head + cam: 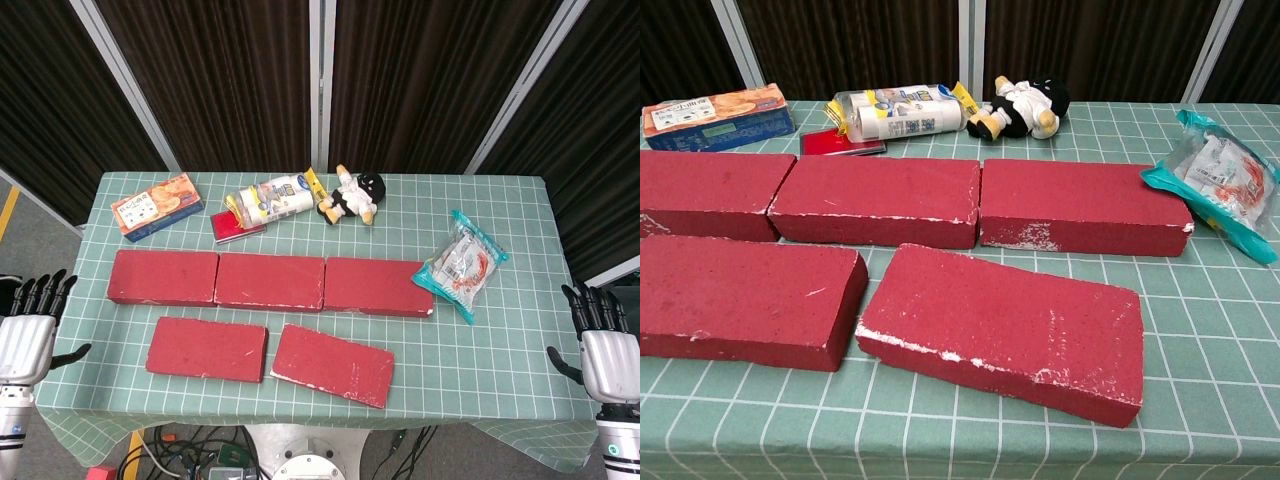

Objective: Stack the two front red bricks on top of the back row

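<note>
1. The left hand (28,335) is beside the left edge of the table (500,330), off the cloth. Its fingers point up and are spread apart, the thumb sticks out toward the table, and it holds nothing and touches nothing.
2. The right hand (603,345) is beside the right edge of the table in the same pose: fingers up and apart, thumb toward the table, nothing in it.
3. The chest view shows neither hand.
4. The back row (270,281) is three red bricks lying flat end to end across the middle of the table, and only a corner of the teal-edged bag lies on top of them.
5. The front left brick (208,348) lies flat just in front of the row, straight with it.
6. The front right brick (333,364) lies flat beside it, turned a little, its near corner close to the front table edge.
7. Behind the row are a snack box (156,205), a clear packet (268,199) over a small red item (235,227), and a plush doll (356,195).
8. A teal-edged bag (462,263) lies just right of the row's right end.
</note>
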`<state>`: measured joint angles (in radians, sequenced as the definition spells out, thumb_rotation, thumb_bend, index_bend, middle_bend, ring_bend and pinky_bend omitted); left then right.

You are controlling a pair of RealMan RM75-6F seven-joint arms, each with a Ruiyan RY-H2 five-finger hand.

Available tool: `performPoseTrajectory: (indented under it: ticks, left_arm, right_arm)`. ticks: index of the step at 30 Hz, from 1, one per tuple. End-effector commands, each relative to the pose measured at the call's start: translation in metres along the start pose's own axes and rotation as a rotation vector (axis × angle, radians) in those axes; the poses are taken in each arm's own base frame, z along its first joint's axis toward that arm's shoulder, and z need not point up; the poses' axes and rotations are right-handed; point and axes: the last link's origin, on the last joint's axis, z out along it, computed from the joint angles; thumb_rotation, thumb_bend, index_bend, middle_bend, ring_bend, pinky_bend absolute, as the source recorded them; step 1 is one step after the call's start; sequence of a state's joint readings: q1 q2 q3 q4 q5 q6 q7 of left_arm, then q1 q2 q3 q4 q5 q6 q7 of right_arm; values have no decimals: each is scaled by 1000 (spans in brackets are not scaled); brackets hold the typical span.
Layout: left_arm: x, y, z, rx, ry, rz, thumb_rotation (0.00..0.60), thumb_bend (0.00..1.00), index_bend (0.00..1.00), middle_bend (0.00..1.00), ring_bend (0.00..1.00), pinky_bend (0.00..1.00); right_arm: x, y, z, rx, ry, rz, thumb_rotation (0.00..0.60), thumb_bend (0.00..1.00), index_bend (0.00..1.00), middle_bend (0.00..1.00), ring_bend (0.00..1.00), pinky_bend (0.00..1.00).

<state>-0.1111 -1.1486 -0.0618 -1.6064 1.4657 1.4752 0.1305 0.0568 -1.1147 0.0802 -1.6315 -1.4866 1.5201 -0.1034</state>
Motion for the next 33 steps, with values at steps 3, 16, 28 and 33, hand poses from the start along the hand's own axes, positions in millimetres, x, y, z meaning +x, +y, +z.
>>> performPoseTrajectory:
  ticks: [3,16,28,33]
  left_arm:
    - [2,1,-1,-6,3,4,600,0,66,0,0,41]
    - [4,16,-3,-67,-49,-26,600,0,66,0,0,40]
    - [-25,83,-9,-261,-281,-130,600,0,50,0,0,41]
    - [-40,117,-2,-352,-317,-115,600,0,50,0,0,41]
  right_arm:
    - [-2,-1,0,2,-10,-2,600,150,0,0,0,0]
    - [3,0,3,-10,8,11,600,150,0,0,0,0]
    - [12,4,7,-11,19,-3,600,150,0,0,0,0]
    - [11,6,7,-17,16,4,600,150,0,0,0,0]
